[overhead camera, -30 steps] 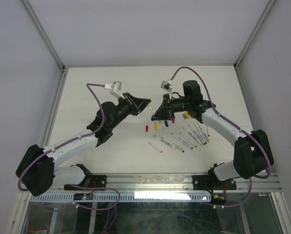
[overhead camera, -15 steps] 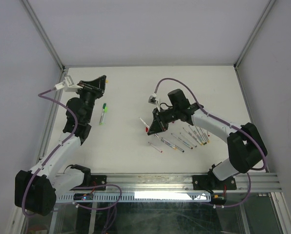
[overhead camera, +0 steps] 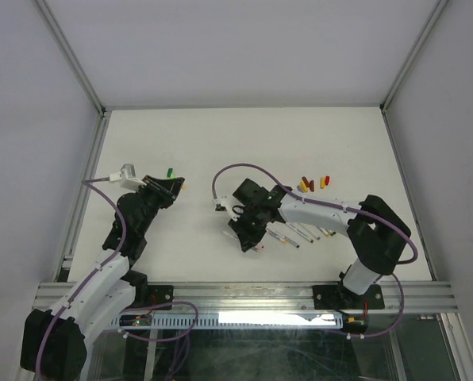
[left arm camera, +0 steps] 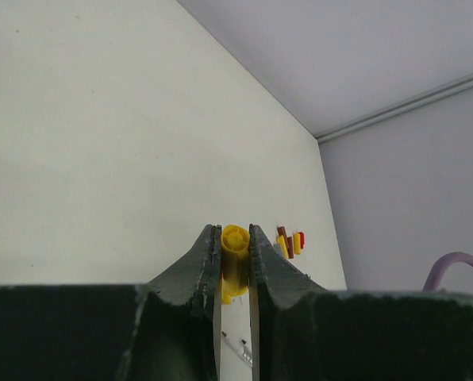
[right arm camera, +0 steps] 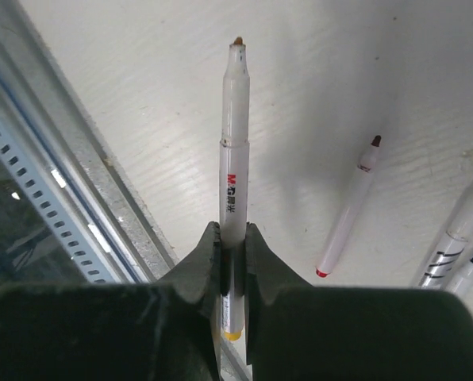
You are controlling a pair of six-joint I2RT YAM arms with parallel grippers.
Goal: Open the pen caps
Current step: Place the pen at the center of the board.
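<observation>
My left gripper [left arm camera: 235, 230] is shut on a stubby yellow pen cap [left arm camera: 236, 240], whose round end faces the camera. In the top view this gripper [overhead camera: 177, 185] sits at the left of the table, just below a green cap [overhead camera: 169, 171]. My right gripper [right arm camera: 233, 230] is shut on a white-barrelled pen [right arm camera: 235, 143] with a yellow end and a bare tip. From above, it [overhead camera: 247, 243] hangs near the table's front edge. Uncapped pens [overhead camera: 300, 233] lie to its right, one of them a red-ended pen [right arm camera: 348, 214]. Several loose caps [overhead camera: 312, 184] lie at the back right.
A metal rail [right arm camera: 70, 171] runs along the table's front edge, left of the held pen in the right wrist view. The same caps [left arm camera: 290, 242] show past the left fingers. Purple cables [overhead camera: 236, 168] loop over the table. Enclosure walls and frame posts [overhead camera: 86, 171] bound the table.
The grippers, close together at mid-table a second ago, have parted. My left swung out left and came back down by the green cap. My right moved towards the front edge with the pen.
</observation>
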